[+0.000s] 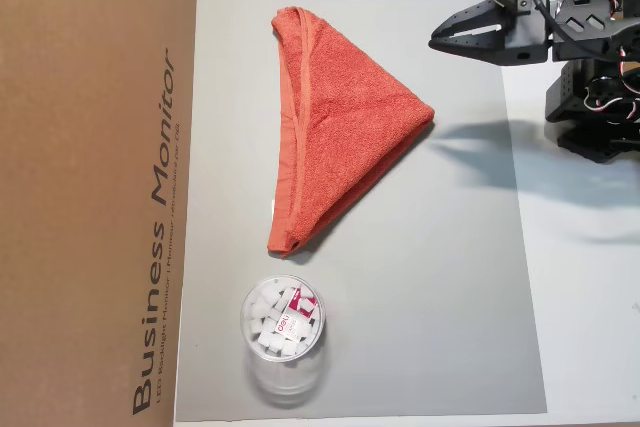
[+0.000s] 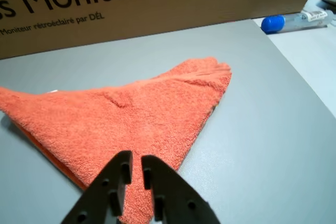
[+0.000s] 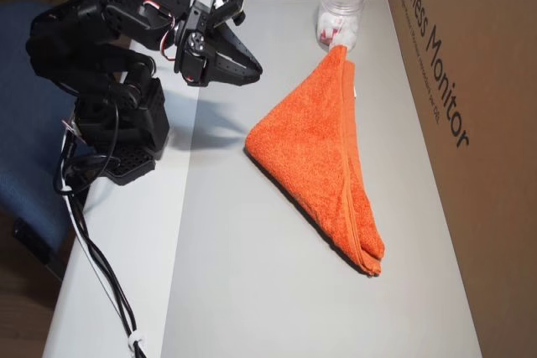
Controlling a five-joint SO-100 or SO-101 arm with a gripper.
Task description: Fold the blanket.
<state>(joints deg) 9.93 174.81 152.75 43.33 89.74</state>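
Orange-red terry blanket [image 1: 335, 127], already doubled into a triangle, lying flat on the grey mat [image 1: 440, 277] of the worktop, clear of the hand [image 1: 437, 39]. Long hemmed edge running alongside the cardboard box [image 1: 90, 187], one end close to the plastic cup [image 1: 283, 322] of white bits. Blunt apex [image 1: 428, 112] turned toward the robot's side, nearest of all the corners to the hand. In an overhead view [image 3: 254, 75], hand raised above the mat, just off that apex, touching nothing. In the wrist view, fingertips [image 2: 124, 159] nearly together, a narrow slit between them, holding nothing [image 2: 132, 160]; terry lying directly ahead and below. Judged: one diagonal fold done. Any second fold would likely begin from the apex or a long-edge corner, carried across the triangle's long axis.
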